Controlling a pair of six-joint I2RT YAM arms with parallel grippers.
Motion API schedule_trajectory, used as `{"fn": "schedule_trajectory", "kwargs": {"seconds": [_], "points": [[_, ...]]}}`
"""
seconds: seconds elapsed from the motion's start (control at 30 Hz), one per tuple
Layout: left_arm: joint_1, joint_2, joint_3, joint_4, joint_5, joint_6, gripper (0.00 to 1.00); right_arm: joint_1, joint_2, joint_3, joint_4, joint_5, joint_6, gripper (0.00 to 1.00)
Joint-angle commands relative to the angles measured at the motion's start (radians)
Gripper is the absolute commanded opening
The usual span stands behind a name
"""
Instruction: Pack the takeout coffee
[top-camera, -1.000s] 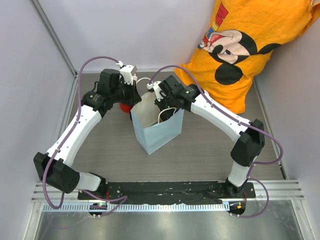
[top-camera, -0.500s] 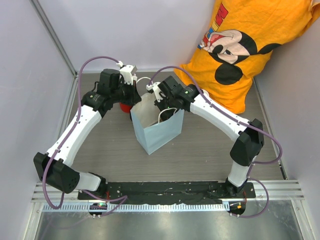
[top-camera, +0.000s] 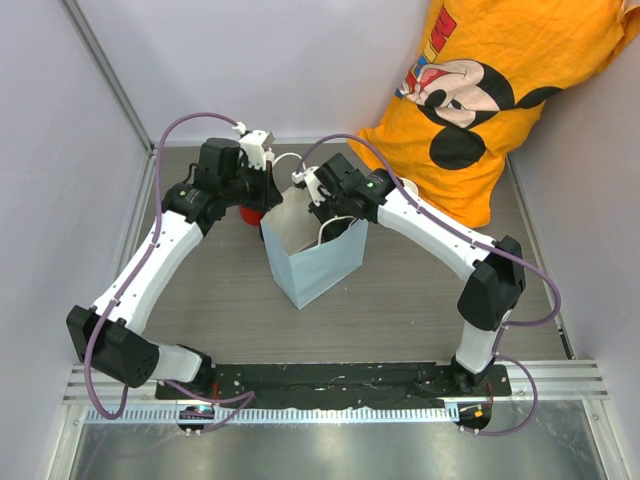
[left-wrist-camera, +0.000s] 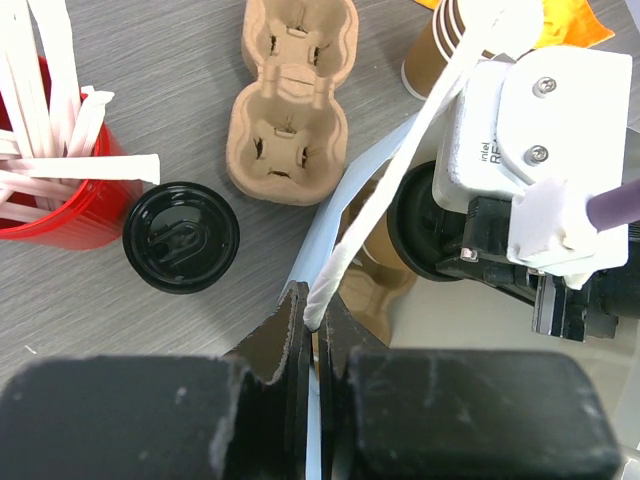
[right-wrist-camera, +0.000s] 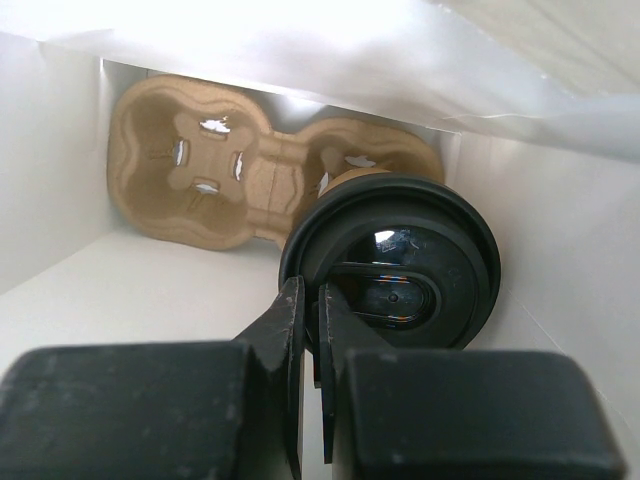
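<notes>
The takeout coffee (right-wrist-camera: 395, 265), a cup under a round black lid, stands inside the light blue paper bag (top-camera: 315, 265). It sits at one end of a brown pulp carrier tray (right-wrist-camera: 200, 165) lying on the bag's floor. My right gripper (right-wrist-camera: 318, 300) reaches down into the bag and is shut on the rim of the cup's lid; in the top view it (top-camera: 322, 212) is in the bag's mouth. My left gripper (left-wrist-camera: 318, 310) is shut on the bag's far rim where the white handle (left-wrist-camera: 400, 170) attaches. It (top-camera: 272, 195) shows at the bag's back left corner.
On the table behind the bag are a red cup of white sticks (left-wrist-camera: 50, 190), a separate black lid (left-wrist-camera: 181, 236), a second pulp carrier (left-wrist-camera: 292, 100) and stacked brown cups (left-wrist-camera: 440, 50). An orange cloth with a cartoon print is at the back right.
Almost nothing. The right arm's elbow has shifted slightly left; both grippers keep their holds.
</notes>
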Motion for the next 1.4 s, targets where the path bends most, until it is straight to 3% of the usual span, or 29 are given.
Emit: {"fn": "schedule_trajectory", "kwargs": {"seconds": [0.0,0.87,1.37], "points": [[0.0,-0.034,-0.003,0.004,-0.01,0.005,0.01,0.006,0.002,0.038,0.0,0.025,-0.018,0.01],[0.0,-0.043,-0.01,0.004,0.027,0.005,0.01,0.006,0.014,0.021,0.014,0.059,-0.036,0.01],[0.002,-0.039,-0.014,0.006,-0.027,0.002,0.01,0.006,-0.003,-0.022,0.036,0.048,-0.042,0.01]]}}
